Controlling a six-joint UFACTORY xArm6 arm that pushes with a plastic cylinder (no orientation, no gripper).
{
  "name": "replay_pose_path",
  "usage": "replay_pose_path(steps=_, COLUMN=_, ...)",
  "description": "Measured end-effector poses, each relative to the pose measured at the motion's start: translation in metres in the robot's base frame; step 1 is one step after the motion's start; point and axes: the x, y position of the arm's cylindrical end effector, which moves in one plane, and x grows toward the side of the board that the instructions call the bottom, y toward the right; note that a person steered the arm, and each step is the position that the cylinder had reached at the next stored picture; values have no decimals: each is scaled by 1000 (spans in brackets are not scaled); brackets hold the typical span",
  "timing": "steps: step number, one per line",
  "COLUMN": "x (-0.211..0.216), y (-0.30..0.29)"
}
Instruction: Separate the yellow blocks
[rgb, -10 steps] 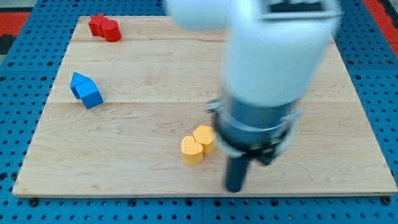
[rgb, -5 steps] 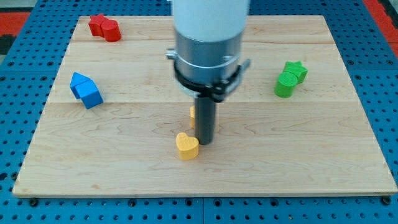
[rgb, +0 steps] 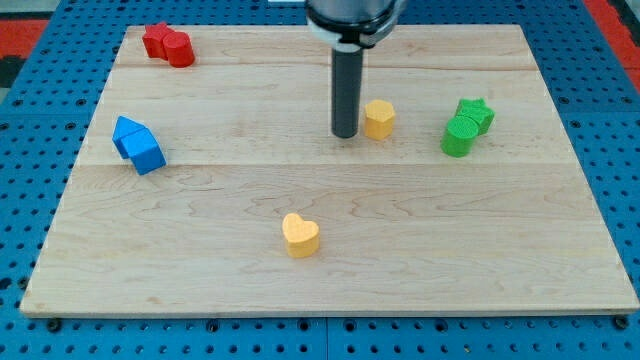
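Note:
A yellow heart block (rgb: 300, 235) lies alone at the board's lower middle. A yellow hexagon block (rgb: 378, 118) lies far from it, up and to the right, near the green blocks. My tip (rgb: 345, 133) rests on the board just left of the yellow hexagon, close to it or touching its left side. The dark rod (rgb: 347, 85) rises from there to the view's top.
Two red blocks (rgb: 167, 44) sit together at the top left. Two blue blocks (rgb: 138, 145) sit together at the left. A green star and a green cylinder (rgb: 465, 127) sit together at the right, a short gap right of the yellow hexagon.
My tip swept in between the two touching yellow blocks, then moved up and right. The hexagon went with it towards the green blocks; the heart stayed at the lower middle.

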Motion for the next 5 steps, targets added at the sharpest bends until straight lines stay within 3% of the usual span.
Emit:
replay_pose_path(steps=1, x=-7, y=38)
replay_pose_path(steps=2, x=-13, y=15)
replay_pose_path(steps=3, x=-46, y=10)
replay_pose_path(steps=4, x=-11, y=71)
replay_pose_path(steps=5, x=-1, y=35)
